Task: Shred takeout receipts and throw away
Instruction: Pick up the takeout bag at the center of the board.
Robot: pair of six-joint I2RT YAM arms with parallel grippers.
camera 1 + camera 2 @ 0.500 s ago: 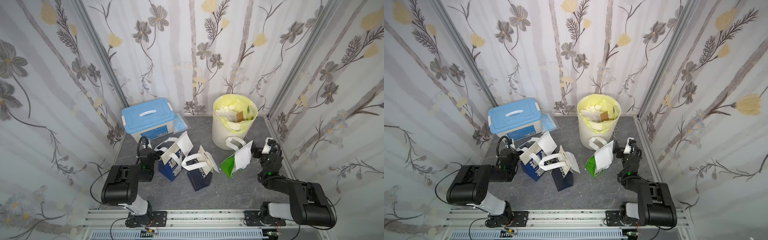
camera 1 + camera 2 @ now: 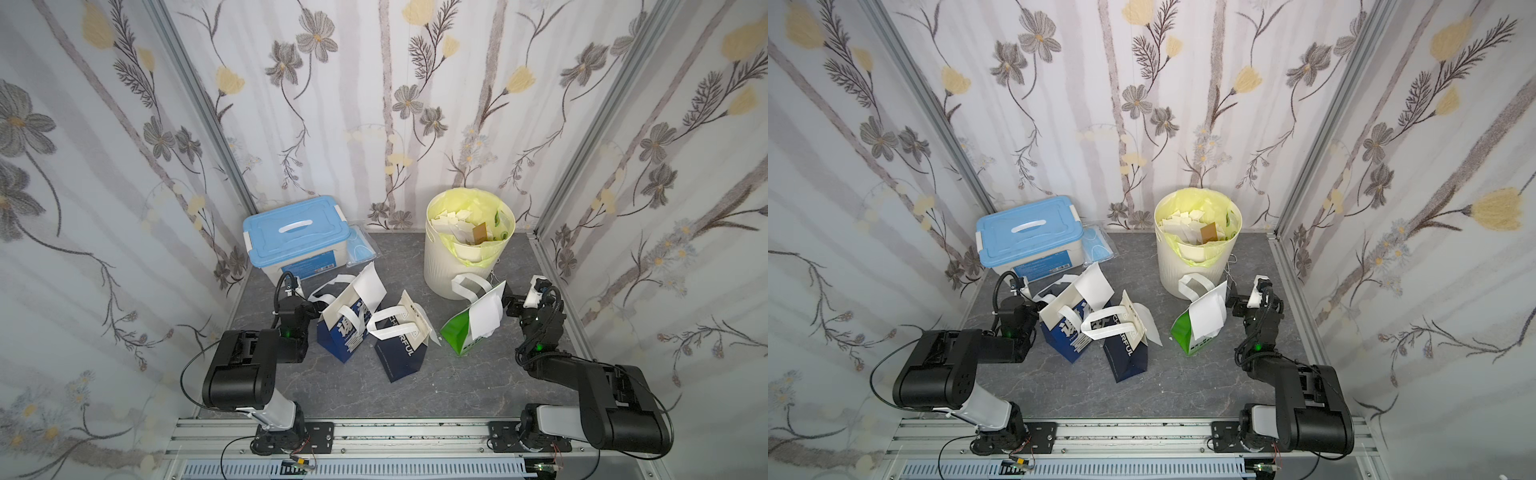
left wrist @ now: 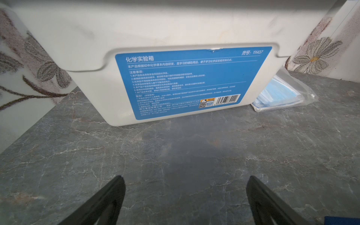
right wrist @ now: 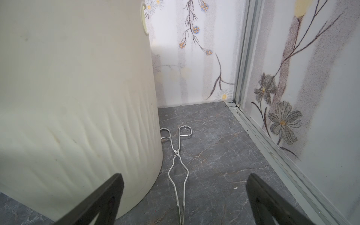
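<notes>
Nothing has shifted in the last half second: both arms sit low at the front corners of the counter point(image 2: 415, 395), and the bags stand just where they were. Left gripper point(image 3: 185, 179) is spread wide and holding nothing, hanging over bare counter and facing the blue-lidded box point(image 2: 291, 230), with a pack of face masks point(image 3: 282, 95) tucked beside that box. Right gripper point(image 4: 185, 177) is spread just as wide, also holding nothing, right beside the cream bin point(image 2: 449, 270), and a pair of metal tongs point(image 4: 178, 155) lies flat on the counter between its fingers and the bin's wall. Now the paper: the blue-bag receipt point(image 2: 371, 286) sticks up out of the blue bag point(image 2: 345, 336) near the left arm, the navy-bag receipt point(image 2: 424, 328) hangs off the top of the navy bag point(image 2: 401, 353) in the middle, and the green-bag receipt point(image 2: 484, 318) is draped over the tilted green bag point(image 2: 455, 332), close to the right arm. All three look whole in both top views. Torn white scraps already fill the bin's yellow-green liner.
</notes>
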